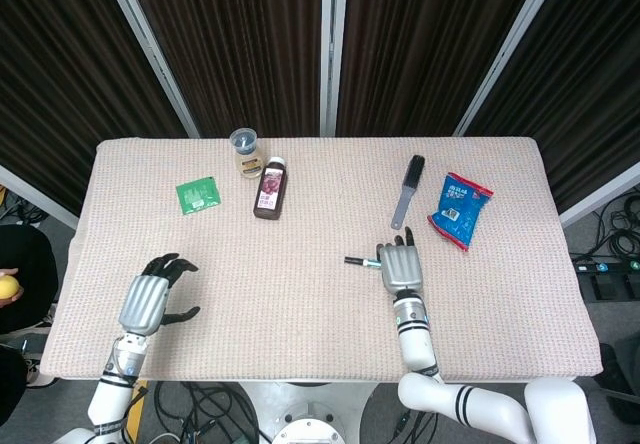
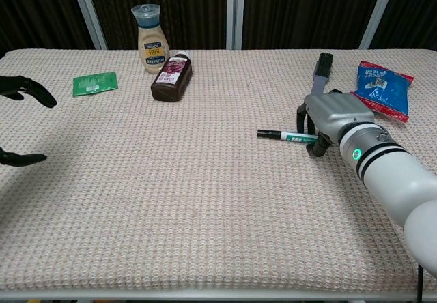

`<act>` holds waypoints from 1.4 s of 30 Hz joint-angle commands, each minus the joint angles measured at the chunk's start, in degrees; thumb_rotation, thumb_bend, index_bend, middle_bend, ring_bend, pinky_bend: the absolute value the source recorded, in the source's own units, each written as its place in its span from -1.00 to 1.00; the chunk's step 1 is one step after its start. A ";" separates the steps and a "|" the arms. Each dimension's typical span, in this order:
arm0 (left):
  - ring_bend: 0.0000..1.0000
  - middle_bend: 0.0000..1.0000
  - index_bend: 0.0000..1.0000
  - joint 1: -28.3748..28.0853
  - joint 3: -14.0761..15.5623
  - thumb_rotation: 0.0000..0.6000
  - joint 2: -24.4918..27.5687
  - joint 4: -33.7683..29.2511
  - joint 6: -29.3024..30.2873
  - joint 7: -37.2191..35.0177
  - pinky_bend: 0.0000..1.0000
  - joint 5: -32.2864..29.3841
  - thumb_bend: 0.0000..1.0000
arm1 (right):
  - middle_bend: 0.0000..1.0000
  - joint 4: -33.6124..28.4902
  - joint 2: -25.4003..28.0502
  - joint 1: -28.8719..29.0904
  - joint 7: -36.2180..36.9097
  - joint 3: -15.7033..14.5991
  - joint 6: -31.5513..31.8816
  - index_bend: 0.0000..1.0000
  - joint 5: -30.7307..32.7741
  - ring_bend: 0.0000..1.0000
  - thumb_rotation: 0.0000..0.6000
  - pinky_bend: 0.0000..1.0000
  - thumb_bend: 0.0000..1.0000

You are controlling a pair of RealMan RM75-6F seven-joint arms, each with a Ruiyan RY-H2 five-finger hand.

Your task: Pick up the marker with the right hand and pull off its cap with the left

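Observation:
The marker (image 1: 359,261) (image 2: 285,136) lies flat on the woven tablecloth, black cap end pointing left, green-labelled white body running right. My right hand (image 1: 401,267) (image 2: 332,115) sits low over its right end, with fingers down on the far side and thumb on the near side, straddling the body. The marker rests on the cloth and that end is hidden under the palm. Far off at the front left, my left hand (image 1: 150,299) (image 2: 31,91) hovers with fingers spread and nothing in it.
A brush (image 1: 409,189) (image 2: 321,69) and a blue snack bag (image 1: 460,209) (image 2: 382,88) lie just beyond the right hand. At the back left are a dressing bottle (image 1: 245,151) (image 2: 152,40), a dark bottle on its side (image 1: 270,189) (image 2: 171,76) and a green packet (image 1: 199,195) (image 2: 95,83).

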 commanded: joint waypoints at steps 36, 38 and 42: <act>-0.67 -0.42 -0.36 -3.28 -1.77 1.00 -0.24 -1.37 -5.36 0.92 -0.56 -1.99 -0.91 | 0.25 -7.37 3.23 -0.98 8.75 1.68 5.14 0.34 -8.38 -0.37 1.00 -0.78 -0.37; -0.67 -0.42 -0.36 -4.08 -2.29 1.00 -0.17 -2.22 -6.82 1.46 -0.52 -2.86 -0.90 | 0.25 -7.98 3.25 -0.67 8.16 2.09 5.32 0.34 -8.24 -0.37 1.00 -0.78 -0.36; -0.60 -0.37 -0.36 -6.27 -4.30 1.00 -0.23 -5.04 -10.70 4.56 -0.40 -6.41 -0.76 | 0.26 -8.28 2.48 0.41 6.54 2.93 5.78 0.35 -8.03 -0.36 1.00 -0.77 -0.35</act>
